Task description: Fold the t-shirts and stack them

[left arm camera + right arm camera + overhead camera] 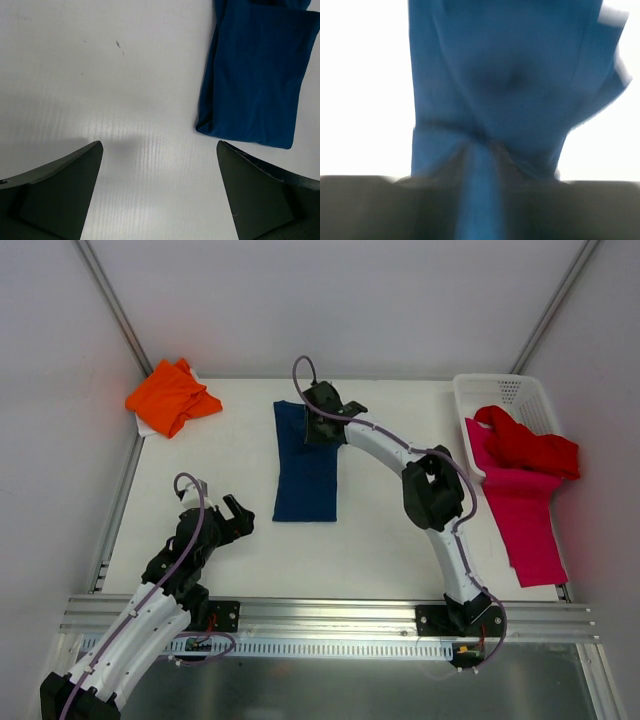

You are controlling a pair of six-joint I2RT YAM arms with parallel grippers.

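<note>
Right gripper (322,412): reached out to the far end of the navy t-shirt (305,475) and moving low over it. In the right wrist view, which is blurred, the two dark fingers stand close together with blue cloth showing through the gap between them. Creases in the cloth run in towards that point. Finding: partly open and opening, holding nothing, above the far part of the navy t-shirt.

Left gripper (240,515): low over the table (230,460), near the left side. Jaws spread wide and holding nothing, with bare white surface between the fingers in the left wrist view. The near left corner of the navy t-shirt lies ahead and to the right of it, not touching.

Navy t-shirt: in the middle of the table, folded into a long narrow rectangle running from far to near, lying flat.

Orange t-shirt (170,397): bunched in a loose heap at the far left corner of the table, well apart from both grippers.

Red t-shirt (530,445): crumpled over the near end of the white mesh basket (500,385) at the far right.

Magenta-pink t-shirt (530,525): under the red one, trailing out of the basket and down the right edge of the table
</note>
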